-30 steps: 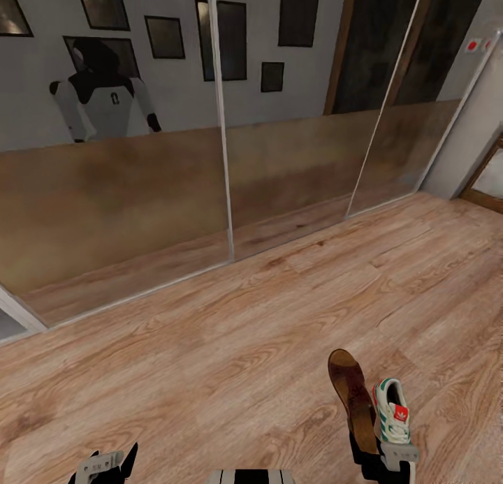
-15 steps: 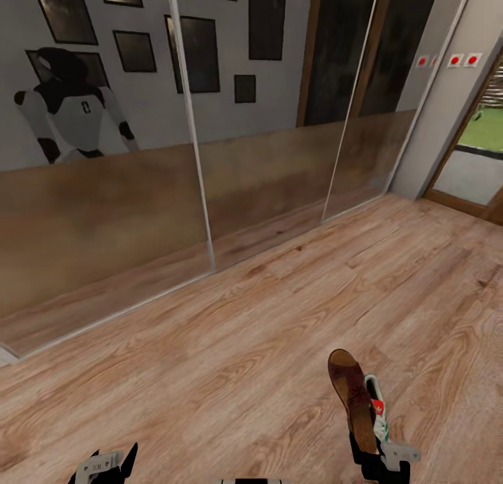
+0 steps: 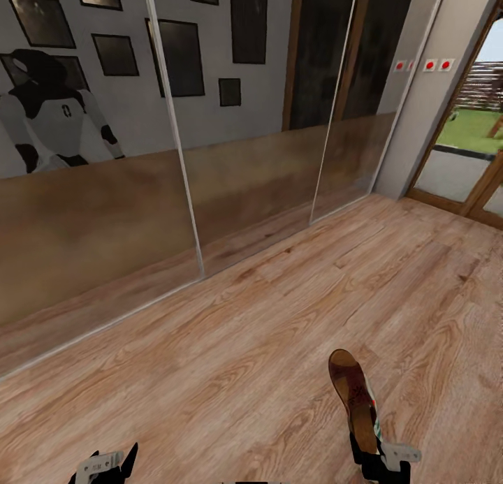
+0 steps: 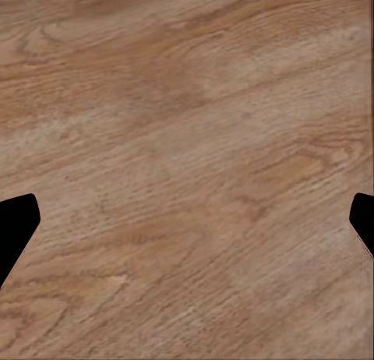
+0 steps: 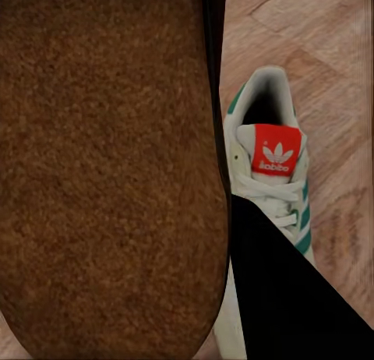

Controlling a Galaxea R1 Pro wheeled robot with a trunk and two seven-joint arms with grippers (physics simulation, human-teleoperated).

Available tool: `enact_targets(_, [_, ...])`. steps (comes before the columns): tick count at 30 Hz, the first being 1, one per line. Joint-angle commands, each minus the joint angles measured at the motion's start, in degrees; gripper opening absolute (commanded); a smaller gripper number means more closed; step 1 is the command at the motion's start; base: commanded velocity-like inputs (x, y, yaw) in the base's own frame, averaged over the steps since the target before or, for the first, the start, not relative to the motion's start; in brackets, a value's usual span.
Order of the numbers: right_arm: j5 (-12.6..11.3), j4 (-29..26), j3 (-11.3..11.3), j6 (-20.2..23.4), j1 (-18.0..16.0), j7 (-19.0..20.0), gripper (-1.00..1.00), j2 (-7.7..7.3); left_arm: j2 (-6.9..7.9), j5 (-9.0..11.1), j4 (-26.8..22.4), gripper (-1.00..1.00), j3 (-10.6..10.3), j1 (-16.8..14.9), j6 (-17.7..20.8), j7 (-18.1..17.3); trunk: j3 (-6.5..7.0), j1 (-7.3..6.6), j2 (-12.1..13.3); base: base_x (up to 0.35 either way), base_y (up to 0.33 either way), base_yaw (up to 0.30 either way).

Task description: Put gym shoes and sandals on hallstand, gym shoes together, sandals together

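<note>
Your right gripper (image 3: 381, 463) sits at the lower right of the head view, pinching a brown sandal (image 3: 354, 400) by one end so that the shoe sticks up and forward from the fingers, its strapped upper side turned toward the camera. In the right wrist view that same sandal takes up the near half of the picture, with one black finger (image 5: 288, 298) pressed along its edge. Just past the sandal, a white gym shoe (image 5: 269, 181) with green stripes and a red tongue patch lies on the corridor floor (image 3: 244, 344), close under the gripper (in the head view it is almost wholly hidden behind the sandal). Your left gripper (image 3: 105, 464) is low at the left with nothing between its fingers; its wrist view shows the two black fingertips (image 4: 15, 224) spread wide apart over bare wood planks. Mirrored sliding panels (image 3: 175, 156) line the wall ahead.
</note>
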Motion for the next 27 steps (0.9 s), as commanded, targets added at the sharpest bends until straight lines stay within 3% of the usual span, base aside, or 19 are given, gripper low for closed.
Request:
enact_targets(1, [-0.79, 0.07, 0.40, -0.12, -0.05, 0.50, -1.00, -0.01, -0.09, -0.60, -0.01, 1.00, 0.42, -0.07, -0.34, -0.32, -0.03, 0.01, -0.02, 0.193, 0.180, -0.231])
enact_targets(27, [-0.86, 0.08, 0.40, -0.11, -0.05, 0.41, -1.00, 0.34, -0.16, -0.72, 0.08, 1.00, 0.25, -0.07, -0.34, -0.32, 0.03, 0.01, -0.02, 0.194, 0.267, -0.281])
